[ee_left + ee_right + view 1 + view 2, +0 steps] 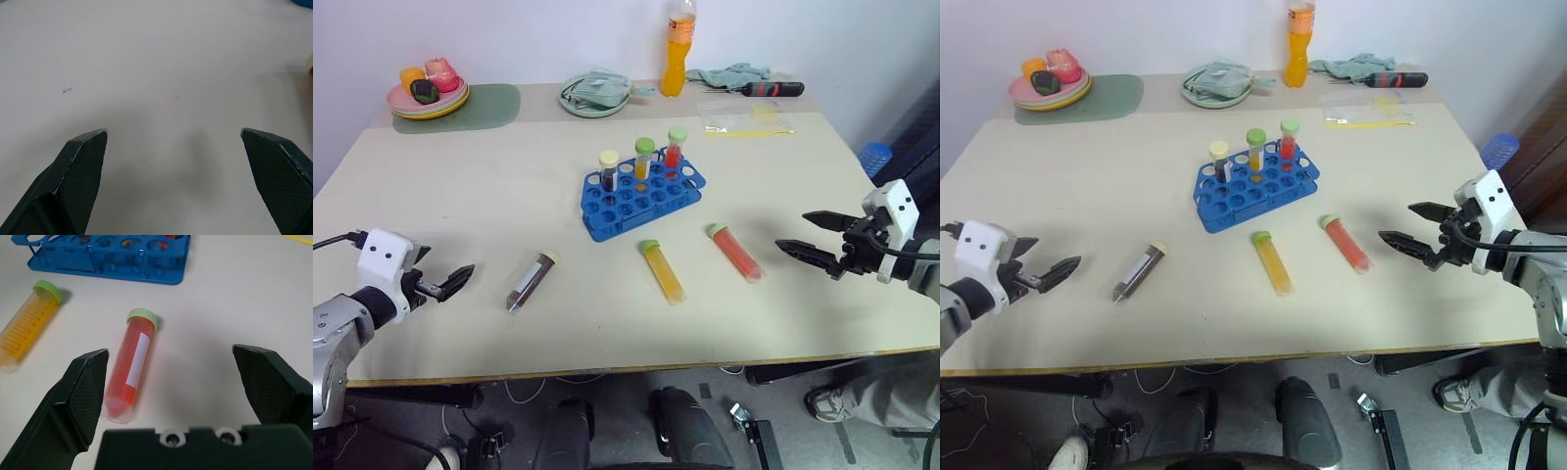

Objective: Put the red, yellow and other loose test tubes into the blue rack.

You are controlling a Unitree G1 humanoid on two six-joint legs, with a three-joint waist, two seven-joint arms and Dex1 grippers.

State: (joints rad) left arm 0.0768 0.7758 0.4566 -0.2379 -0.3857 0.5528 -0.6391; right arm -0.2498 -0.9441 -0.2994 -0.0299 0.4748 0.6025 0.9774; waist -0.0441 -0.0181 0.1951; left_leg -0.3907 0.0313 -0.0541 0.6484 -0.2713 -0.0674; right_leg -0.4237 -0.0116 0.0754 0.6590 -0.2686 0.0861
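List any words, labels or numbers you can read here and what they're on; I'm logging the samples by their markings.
No text can be read.
Red tube: white label, looks blank.
Yellow tube: printed scale lines, no figures legible.
Dark tube: any marking too small to tell.
Orange bottle: label too small and blurred to read.
Blue rack: no lettering seen.

- The left gripper (447, 284) is held low at the robot's left, its two black fingers spread wide with nothing between them (wrist view confirms the gap).
- The right gripper (808, 238) reaches in from the right, angled slightly downward and inward, jaws wide apart and unloaded.
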